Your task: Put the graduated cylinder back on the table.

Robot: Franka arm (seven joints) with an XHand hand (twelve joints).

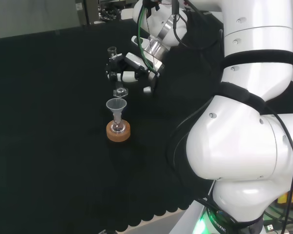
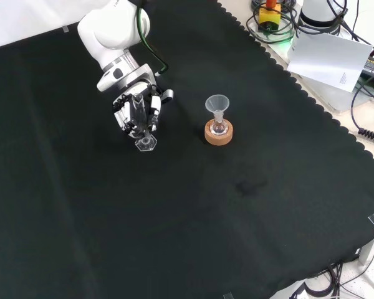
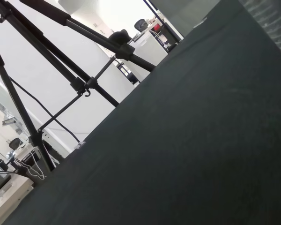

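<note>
- Cylinder (image 1: 115, 68): clear, thin-walled ware, judged light, rigid, slick and breakable. It stands about upright, with its hexagonal foot (image 2: 146, 143) at or just above the cloth (image 2: 174, 224) of the desk. In the head view its open mouth shows above the hand and its foot below.
- Hand (image 2: 137, 111): its fingers are curled round the cylinder's mid-body, clamped on the tube between mouth and foot.
- Hold point: the mid-tube is judged the right place. A grip near the mouth would leave the foot free to swing, and the foot itself must stay clear so that it can seat flat.
- Handling: a tall tube on a small foot is judged easy to tip. The foot should sit flat on the cloth before the fingers open, and they should open without dragging the tube sideways.
- Neighbour: a funnel (image 2: 217, 103) stands in a small flask on a cork ring (image 2: 219, 132), near the cylinder but apart from it. In the front view it lies to the right.
- Hidden: the fingers cover the middle of the tube. Whether the foot touches the cloth cannot be told from either bench view.
- Hard to make out: any liquid or markings in the cylinder. In the wrist view, a faint clear edge at the frame border may be the glass, but this is uncertain.
</note>
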